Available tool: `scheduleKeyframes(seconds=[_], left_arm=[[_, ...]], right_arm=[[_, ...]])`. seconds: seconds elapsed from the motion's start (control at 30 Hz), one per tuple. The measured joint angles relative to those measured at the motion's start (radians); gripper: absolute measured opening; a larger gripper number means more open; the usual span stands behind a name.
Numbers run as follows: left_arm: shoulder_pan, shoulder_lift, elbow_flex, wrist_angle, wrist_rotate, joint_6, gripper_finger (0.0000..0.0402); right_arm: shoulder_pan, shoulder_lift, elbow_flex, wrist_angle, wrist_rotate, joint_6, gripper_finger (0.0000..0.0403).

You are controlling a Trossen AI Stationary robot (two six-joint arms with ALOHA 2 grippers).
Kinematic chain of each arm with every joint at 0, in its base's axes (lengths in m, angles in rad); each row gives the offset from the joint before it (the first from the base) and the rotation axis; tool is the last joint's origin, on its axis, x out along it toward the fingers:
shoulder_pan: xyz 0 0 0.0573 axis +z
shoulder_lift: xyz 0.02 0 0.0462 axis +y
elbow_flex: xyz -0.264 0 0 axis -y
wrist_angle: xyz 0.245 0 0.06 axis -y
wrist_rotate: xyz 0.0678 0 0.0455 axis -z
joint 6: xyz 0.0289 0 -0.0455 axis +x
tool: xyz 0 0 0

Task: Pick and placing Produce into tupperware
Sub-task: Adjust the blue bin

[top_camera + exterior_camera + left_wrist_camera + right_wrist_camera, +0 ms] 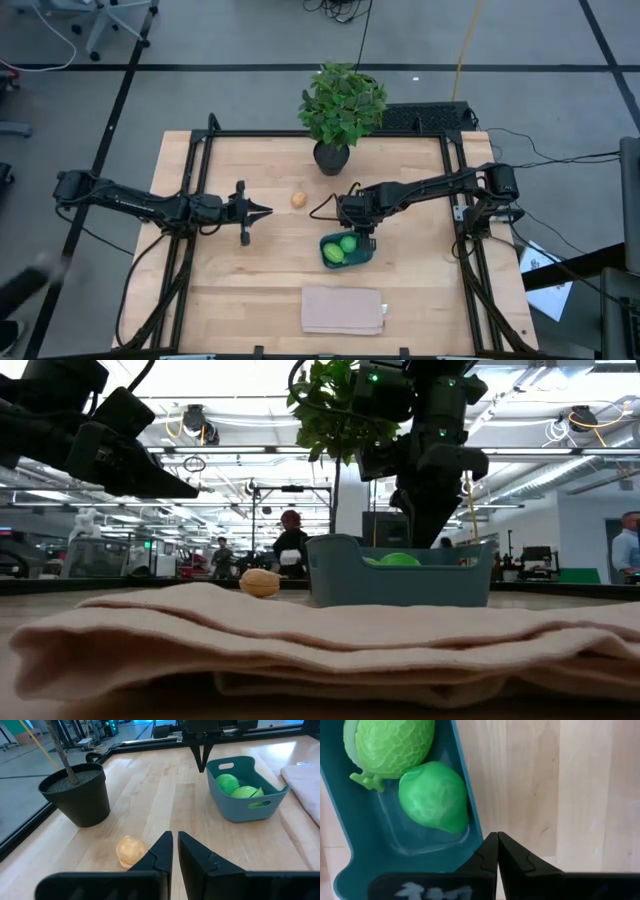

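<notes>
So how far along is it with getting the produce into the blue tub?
Two of three look done: the bright green ball and the yellow-green fruit lie in the teal tub. The right claw hangs shut and empty above the tub's rim. Left: the tan-orange piece on the table, just ahead of the shut left claw.

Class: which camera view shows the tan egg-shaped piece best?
The left wrist view: the tan piece lies large on bare wood by the left gripper. The high view shows it tiny, the low view half behind the cloth, the right wrist view not at all.

Grey floor (240, 40) crossed by dark lines; bright ceiling lights (230, 380) overhead.
</notes>
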Motion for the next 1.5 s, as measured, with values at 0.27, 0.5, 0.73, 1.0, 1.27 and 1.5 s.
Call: scheduleKeyframes(seconds=[0.27,0.5,0.73,1.0,1.27,1.5], left_arm=[[0.0,0.0,0.0,0.0,0.0,0.0,0.0033],[0.0,0.0,0.0,0.0,0.0,0.0,0.0033],[0.0,0.0,0.0,0.0,0.0,0.0,0.0033],[0.0,0.0,0.0,0.0,0.0,0.0,0.0033],[0.0,0.0,0.0,0.0,0.0,0.003,0.0033],[0.0,0.0,0.0,0.0,0.0,0.002,0.0033]], right_arm=[[0.017,0.0,0.0,-0.003,-0.004,0.026,0.0],[0.038,0.0,0.0,-0.012,-0.004,0.047,0.0],[0.052,0.0,0.0,-0.013,-0.004,0.06,0.0],[0.052,0.0,0.0,-0.015,-0.03,0.083,0.0],[0.058,0.0,0.0,-0.014,-0.03,0.085,0.0],[0.058,0.0,0.0,-0.009,-0.026,0.078,0.0]])
